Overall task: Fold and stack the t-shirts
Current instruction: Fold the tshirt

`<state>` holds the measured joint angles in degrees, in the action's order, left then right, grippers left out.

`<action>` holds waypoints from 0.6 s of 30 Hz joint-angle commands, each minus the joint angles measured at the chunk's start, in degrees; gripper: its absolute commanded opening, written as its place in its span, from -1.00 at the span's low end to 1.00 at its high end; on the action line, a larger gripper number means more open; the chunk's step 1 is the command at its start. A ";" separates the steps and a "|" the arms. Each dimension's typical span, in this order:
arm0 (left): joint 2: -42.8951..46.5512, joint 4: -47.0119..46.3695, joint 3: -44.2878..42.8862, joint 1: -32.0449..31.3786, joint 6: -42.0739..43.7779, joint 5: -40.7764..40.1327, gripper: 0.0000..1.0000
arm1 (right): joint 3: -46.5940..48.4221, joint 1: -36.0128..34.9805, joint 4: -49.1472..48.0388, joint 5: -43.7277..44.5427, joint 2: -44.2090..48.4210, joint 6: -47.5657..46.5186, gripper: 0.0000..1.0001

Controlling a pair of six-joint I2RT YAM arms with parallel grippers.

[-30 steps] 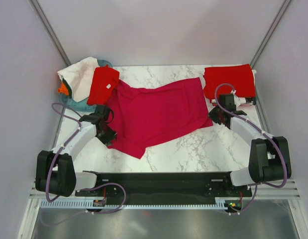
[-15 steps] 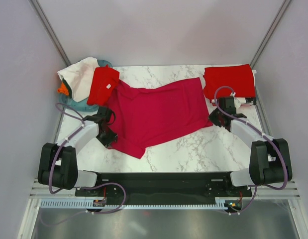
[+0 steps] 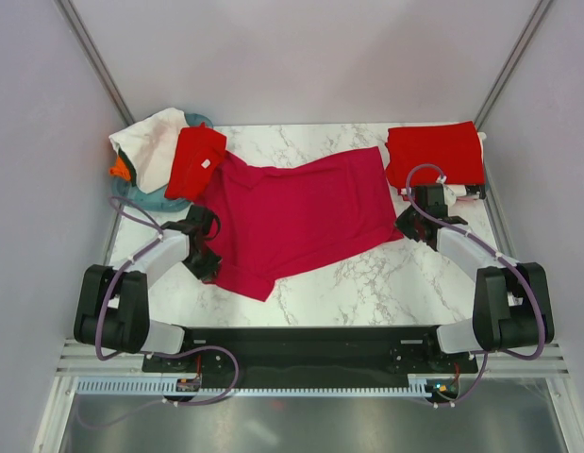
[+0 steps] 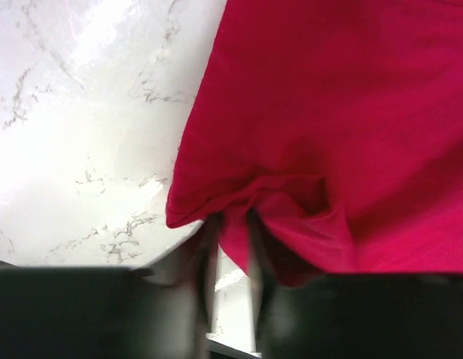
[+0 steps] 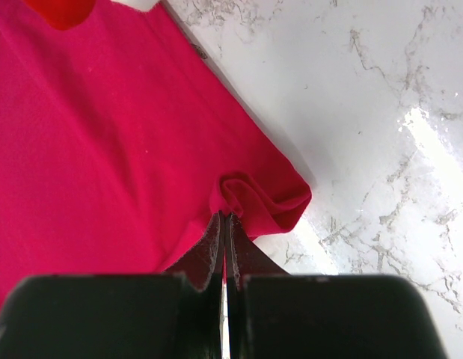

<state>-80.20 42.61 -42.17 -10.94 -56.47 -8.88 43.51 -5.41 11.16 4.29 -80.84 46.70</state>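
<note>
A crimson t-shirt [image 3: 296, 212] lies spread across the middle of the marble table [image 3: 367, 278]. My left gripper [image 3: 206, 257] is at its near-left edge. In the blurred left wrist view a bunched fold of the crimson t-shirt [image 4: 328, 134] sits pinched between the fingers of the left gripper [image 4: 231, 228]. My right gripper [image 3: 406, 225] is at the shirt's right corner. Its jaws [image 5: 225, 218] are pressed together on a puckered corner of the crimson t-shirt [image 5: 104, 127]. A folded bright red t-shirt [image 3: 435, 156] lies at the back right.
At the back left a teal basket [image 3: 152, 197] holds a red t-shirt [image 3: 195, 160], a white t-shirt [image 3: 152, 140] and an orange one [image 3: 120, 169]. Grey walls and slanted frame posts close in the table. A black rail [image 3: 301, 342] runs along the near edge.
The left arm's elbow has swung back toward the table, and its gripper has edged slightly nearer along the shirt's left edge. The right gripper and the shirt hardly moved.
</note>
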 commanded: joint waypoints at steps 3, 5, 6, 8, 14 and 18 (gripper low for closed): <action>1.63 -1.04 0.95 0.22 1.71 -1.23 -0.95 | -0.35 -0.04 -1.14 -0.08 0.86 -0.29 -1.00; 2.68 -0.95 1.13 0.22 1.80 -0.52 -0.95 | -0.35 -0.13 -1.14 -0.16 0.95 -0.29 -1.00; 3.73 -0.78 1.13 0.22 1.89 -0.35 -0.95 | -0.35 -0.13 -1.23 -0.08 0.77 -0.38 -1.00; 4.70 0.10 1.04 0.30 1.98 0.53 -0.95 | -0.44 -0.13 -1.23 -0.08 0.86 -0.29 -1.00; 7.16 1.86 1.04 0.22 2.15 4.40 -0.95 | -0.61 -0.13 -1.23 -0.43 0.95 -0.12 -1.00; 8.83 3.00 1.39 0.22 2.15 5.37 -0.95 | -0.70 -0.21 -1.23 -0.52 0.95 -0.03 -1.00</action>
<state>-73.43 43.97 -41.17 -10.94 -55.83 -5.28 43.46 -5.41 11.16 4.25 -80.84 46.72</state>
